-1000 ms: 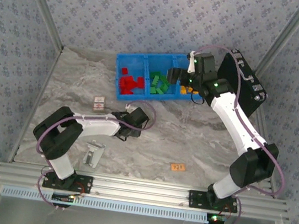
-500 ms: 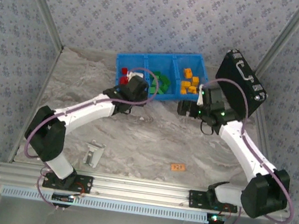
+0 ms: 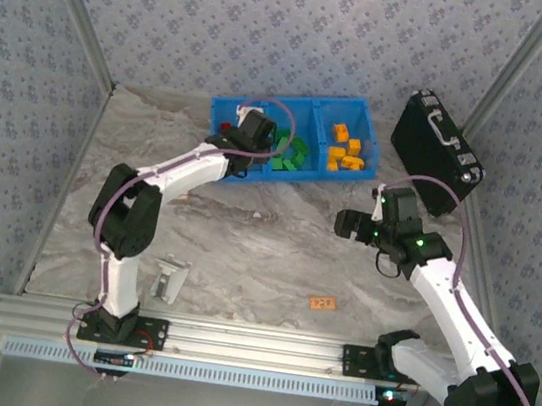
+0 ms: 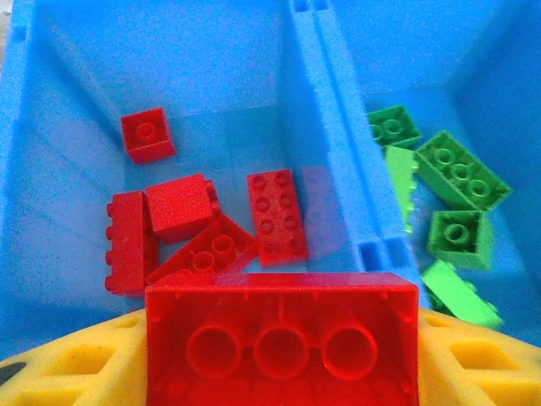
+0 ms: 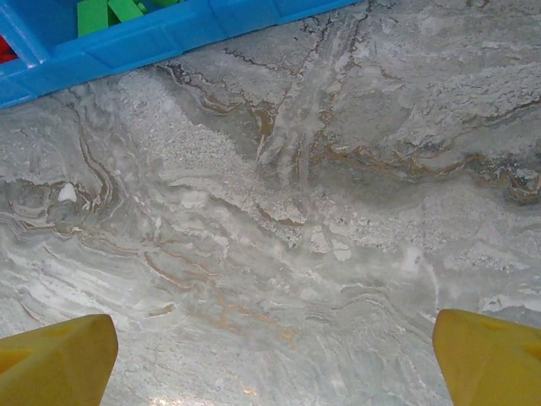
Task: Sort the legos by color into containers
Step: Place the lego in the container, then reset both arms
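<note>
The blue tray (image 3: 265, 104) sits at the back of the table with three compartments. Red legos (image 4: 275, 216) lie in the left one, green legos (image 4: 456, 169) in the middle, orange legos (image 3: 344, 148) in the right. My left gripper (image 4: 281, 364) hovers over the red compartment, shut on a red brick (image 4: 281, 338) with its hollow underside facing the camera. From above, the left gripper (image 3: 251, 130) is over the tray's left part. My right gripper (image 3: 347, 222) hangs open over bare table in front of the tray, nothing between its yellow fingers (image 5: 55, 359).
A black case (image 3: 438, 151) leans at the back right. A pale-orange tag (image 3: 322, 302) and a grey-white bracket (image 3: 170, 279) lie near the front edge. The tray's front wall (image 5: 152, 38) crosses the top left of the right wrist view.
My left arm has swung from mid-table to above the tray's red compartment, carrying the red brick. My right arm has pulled back from the orange compartment toward the near right.
</note>
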Controlling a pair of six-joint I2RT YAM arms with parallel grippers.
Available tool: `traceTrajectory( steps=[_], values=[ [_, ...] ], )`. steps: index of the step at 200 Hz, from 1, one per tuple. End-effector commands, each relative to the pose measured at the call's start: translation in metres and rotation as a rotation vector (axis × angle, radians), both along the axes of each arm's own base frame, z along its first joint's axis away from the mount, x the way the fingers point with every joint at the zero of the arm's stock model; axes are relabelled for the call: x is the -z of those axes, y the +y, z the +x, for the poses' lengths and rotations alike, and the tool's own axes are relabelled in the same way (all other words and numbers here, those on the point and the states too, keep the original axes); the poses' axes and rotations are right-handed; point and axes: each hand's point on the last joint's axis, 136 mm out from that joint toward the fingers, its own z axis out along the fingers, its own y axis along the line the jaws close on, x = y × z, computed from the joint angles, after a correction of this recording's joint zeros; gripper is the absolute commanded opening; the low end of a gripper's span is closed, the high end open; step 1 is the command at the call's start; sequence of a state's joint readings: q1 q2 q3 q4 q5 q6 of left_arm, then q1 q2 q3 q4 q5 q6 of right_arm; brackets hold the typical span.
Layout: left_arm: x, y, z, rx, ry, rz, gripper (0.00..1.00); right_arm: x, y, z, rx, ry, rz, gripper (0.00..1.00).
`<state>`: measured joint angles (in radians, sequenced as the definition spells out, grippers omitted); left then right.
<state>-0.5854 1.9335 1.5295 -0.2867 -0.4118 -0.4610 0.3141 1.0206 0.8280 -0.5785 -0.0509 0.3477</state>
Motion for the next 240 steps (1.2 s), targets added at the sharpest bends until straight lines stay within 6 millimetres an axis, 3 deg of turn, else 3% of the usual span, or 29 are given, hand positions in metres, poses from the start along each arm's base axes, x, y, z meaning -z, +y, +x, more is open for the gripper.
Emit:
traceTrajectory(
  steps=[1, 33, 63, 99, 120, 139, 154, 172, 205, 240],
  values=[
    [-0.018, 0.005, 0.020, -0.044, -0.053, -0.048, 0.56, 0.006, -0.002, -0.011, -0.001, 0.045, 0.014, 0.97],
    [-0.010, 0.006, 0.032, -0.059, -0.038, -0.056, 0.59, 0.014, -0.001, -0.006, -0.005, 0.073, 0.030, 0.97],
    [0.003, 0.005, 0.036, -0.062, -0.010, -0.044, 0.76, 0.011, 0.003, 0.008, -0.029, 0.055, 0.022, 0.96],
    [0.007, 0.010, 0.034, -0.065, 0.002, -0.032, 0.83, 0.005, 0.002, 0.020, -0.044, 0.035, 0.001, 0.96],
    [-0.003, 0.017, 0.029, -0.062, -0.011, -0.029, 0.85, 0.001, 0.000, 0.025, -0.046, 0.024, -0.014, 0.96],
    [-0.027, 0.028, 0.017, -0.050, -0.066, -0.013, 0.86, -0.003, -0.007, 0.030, -0.033, -0.002, -0.042, 0.96],
    [-0.051, 0.048, 0.001, -0.055, -0.121, 0.056, 0.89, -0.002, -0.015, 0.035, -0.017, -0.022, -0.059, 0.97],
    [-0.070, 0.090, -0.021, -0.119, -0.175, 0.163, 0.94, 0.000, -0.027, 0.043, 0.020, -0.051, -0.077, 0.97],
    [-0.063, 0.184, -0.061, -0.308, -0.179, 0.200, 0.99, -0.007, -0.047, 0.062, 0.102, -0.141, -0.107, 0.99],
    [-0.037, 0.235, -0.089, -0.366, -0.247, 0.241, 1.00, -0.017, -0.057, 0.074, 0.123, -0.199, -0.144, 0.99]
  ],
)
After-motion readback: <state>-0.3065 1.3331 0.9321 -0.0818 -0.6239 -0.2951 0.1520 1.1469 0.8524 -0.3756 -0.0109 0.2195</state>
